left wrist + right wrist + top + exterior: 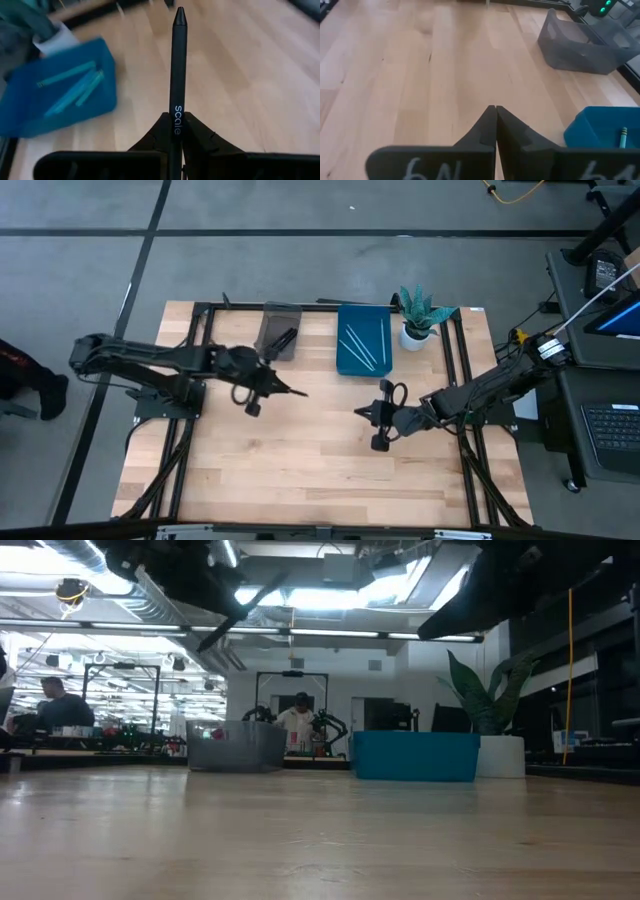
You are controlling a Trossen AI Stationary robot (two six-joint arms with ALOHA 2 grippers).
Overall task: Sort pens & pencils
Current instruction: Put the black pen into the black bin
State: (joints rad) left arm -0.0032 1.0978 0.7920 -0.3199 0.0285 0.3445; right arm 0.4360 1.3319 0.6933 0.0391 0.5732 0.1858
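A black pen (pixel 177 75), slim, round and smooth with a tapered tip, stood out straight from the left gripper (pixel 175 131), whose two dark wedge-shaped fingers were pinched tight on its lower end; the word "scale" ran in pale letters along the barrel just above the grip. From above, that pen (pixel 290 390) poked out over the bare boards, held off the surface, near the grey bin (pixel 279 331). That bin was a translucent, smoke-coloured plastic box with rounded corners, and several dark pens (pixel 284 339) lay slanted together inside it. Just beside it sat the blue tray (pixel 345 358), a glossy rectangular tub, holding pale teal pencils (pixel 360 346) that lay roughly side by side; the left wrist view showed three or so of them (pixel 75 89), thin and matte. The right gripper (pixel 495 125) hung over the table near the middle, well apart from both containers, its fingers pressed fully together with nothing between them. White handwritten marks showed on its body, though I couldn't read them. The table (pixel 300 470) was pale wood in long planks with a visible grain, framed by black metal rails. A small plant (pixel 422 312) with stiff pointed green leaves stood in a white pot beside the tray. Far behind, a person (pixel 297 722) stood in the room.
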